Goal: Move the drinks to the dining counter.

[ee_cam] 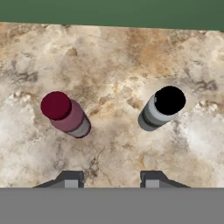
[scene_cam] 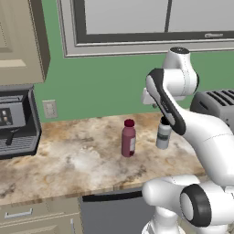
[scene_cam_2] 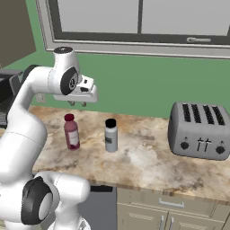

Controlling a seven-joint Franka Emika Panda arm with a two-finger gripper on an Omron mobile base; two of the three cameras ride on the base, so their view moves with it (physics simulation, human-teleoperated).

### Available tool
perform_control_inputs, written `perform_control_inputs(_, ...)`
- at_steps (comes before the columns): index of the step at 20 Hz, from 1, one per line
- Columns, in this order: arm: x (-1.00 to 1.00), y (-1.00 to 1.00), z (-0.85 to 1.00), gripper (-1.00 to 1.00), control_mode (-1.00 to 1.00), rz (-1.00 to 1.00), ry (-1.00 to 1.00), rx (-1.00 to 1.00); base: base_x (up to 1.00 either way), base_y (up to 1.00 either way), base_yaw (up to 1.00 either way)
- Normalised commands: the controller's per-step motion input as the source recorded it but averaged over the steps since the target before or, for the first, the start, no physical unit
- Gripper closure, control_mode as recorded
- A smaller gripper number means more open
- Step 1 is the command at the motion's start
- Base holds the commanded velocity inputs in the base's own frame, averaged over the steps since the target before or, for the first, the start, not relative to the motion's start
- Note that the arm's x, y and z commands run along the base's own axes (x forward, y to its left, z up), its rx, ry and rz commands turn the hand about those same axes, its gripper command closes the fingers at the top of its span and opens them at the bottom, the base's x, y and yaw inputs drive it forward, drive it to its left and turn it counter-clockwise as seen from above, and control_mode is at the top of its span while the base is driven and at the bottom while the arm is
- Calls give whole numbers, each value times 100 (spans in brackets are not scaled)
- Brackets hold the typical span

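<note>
- Two bottles stand upright on a marbled counter (scene_cam_2: 148, 161), near each other but apart, neither touched.
- Gripper (scene_cam_2: 77, 104): hangs above the counter, over the stretch between and behind the bottles; fingertips (ee_cam: 70, 179) spread apart, nothing between them.
- Dark red bottle (scene_cam: 129, 138): red cap, left of the pair in both base views.
- Pale grey bottle (scene_cam_2: 111, 135): black cap, right of the red one; partly behind the arm in the left base view.
- Toaster (scene_cam_2: 201, 129): silver, on the counter well to the right.
- Coffee machine (scene_cam: 16, 121): dark, at the counter's left end.
- Green wall (scene_cam: 100, 87) behind the counter, a window (scene_cam_2: 139, 18) above, a wall socket (scene_cam: 50, 109) beside the machine.
</note>
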Motion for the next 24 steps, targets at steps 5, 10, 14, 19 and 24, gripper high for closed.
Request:
perform_control_inputs(5, -13, 0, 0, -100, -100, 0, 0, 0, 0, 0, 0)
perform_control_inputs(10, -27, 0, 0, -100, -100, 0, 0, 0, 0, 0, 0)
perform_control_inputs(14, -20, -16, 0, -100, -100, 0, 0, 0, 0, 0, 0)
perform_control_inputs(19, -2, -34, 0, -100, -100, 0, 0, 0, 0, 0, 0)
perform_control_inputs(24, 0, -28, 0, -100, -100, -1, 0, 0, 0, 0, 0)
